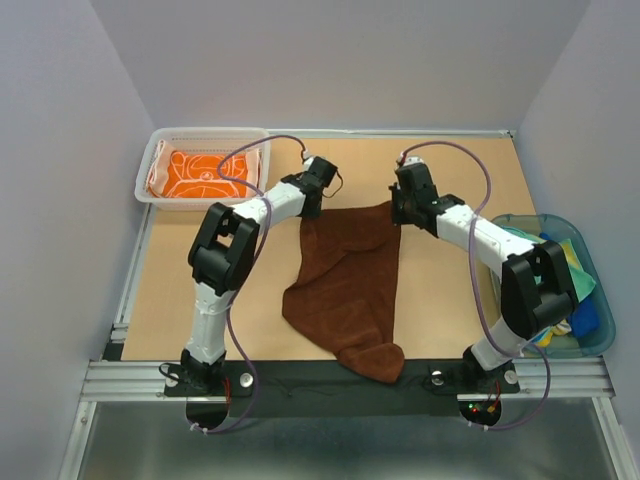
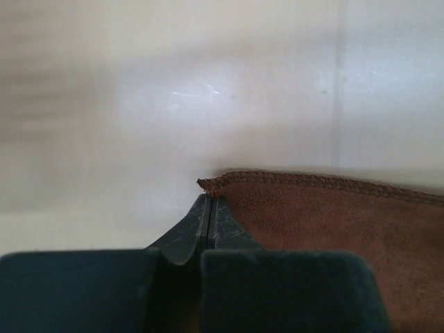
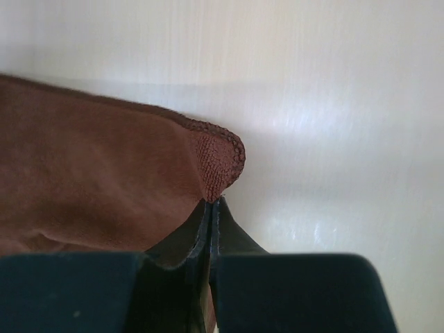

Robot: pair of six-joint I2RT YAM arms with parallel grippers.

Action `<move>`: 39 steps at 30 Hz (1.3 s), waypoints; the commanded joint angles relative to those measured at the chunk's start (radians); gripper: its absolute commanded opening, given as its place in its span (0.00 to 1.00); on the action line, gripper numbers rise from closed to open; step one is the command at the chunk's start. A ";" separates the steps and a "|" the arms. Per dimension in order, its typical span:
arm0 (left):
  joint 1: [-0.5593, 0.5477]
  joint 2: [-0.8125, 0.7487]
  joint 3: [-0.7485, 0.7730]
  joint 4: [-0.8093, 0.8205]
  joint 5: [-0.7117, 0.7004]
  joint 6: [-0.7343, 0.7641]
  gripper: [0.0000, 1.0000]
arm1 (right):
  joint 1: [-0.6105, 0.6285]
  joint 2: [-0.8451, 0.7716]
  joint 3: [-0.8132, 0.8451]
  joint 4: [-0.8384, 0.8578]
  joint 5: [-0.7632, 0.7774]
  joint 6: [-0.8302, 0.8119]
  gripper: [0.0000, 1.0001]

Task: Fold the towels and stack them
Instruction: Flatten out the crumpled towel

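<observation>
The plain dark brown terry towel (image 1: 345, 285) sits at the centre of the overhead frame on the tan wooden tabletop (image 1: 440, 310). Its far edge is lifted and stretched between the two arms, and the rest trails toward the lower middle, where a bunched corner reaches the dark strip (image 1: 300, 380) at the table's near edge. The left gripper (image 1: 314, 212) pinches the towel's upper-left corner. In the left wrist view its dark fingers (image 2: 191, 232) are pressed flat together, with the stitched hem corner showing just above the tips. The right gripper (image 1: 397, 212) has the upper-right corner. In the right wrist view its fingers (image 3: 236, 239) are likewise clamped shut, a rounded nub of cloth poking up past them. Holding the two ends of one edge apart seems meant to pull that edge taut so the cloth can be spread flat before any fold. Folding of this towel looks not yet begun, since the trailing part lies rumpled and skewed. At the upper left of the overhead frame a white mesh plastic basket (image 1: 205, 132) holds an orange towel with a white circle pattern (image 1: 200, 175), lying flat and neat, probably the start of the stack. At the right edge a translucent blue-green tub (image 1: 600, 335) holds crumpled green, yellow and blue cloths (image 1: 570, 262), likely waiting their turn. No brand, label or writing can be read in any view.
</observation>
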 commanded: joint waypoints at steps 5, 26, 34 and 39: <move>0.052 -0.216 0.277 -0.047 -0.204 0.179 0.00 | -0.095 0.023 0.353 0.057 0.109 -0.054 0.01; 0.006 -0.811 0.237 0.201 0.044 0.388 0.00 | -0.106 -0.331 0.521 0.069 0.012 -0.231 0.01; -0.006 -1.080 0.110 0.263 0.254 0.446 0.00 | -0.106 -0.602 0.468 0.067 -0.175 -0.277 0.01; -0.006 -1.204 0.145 0.260 0.409 0.416 0.00 | -0.105 -0.714 0.522 0.057 -0.304 -0.265 0.00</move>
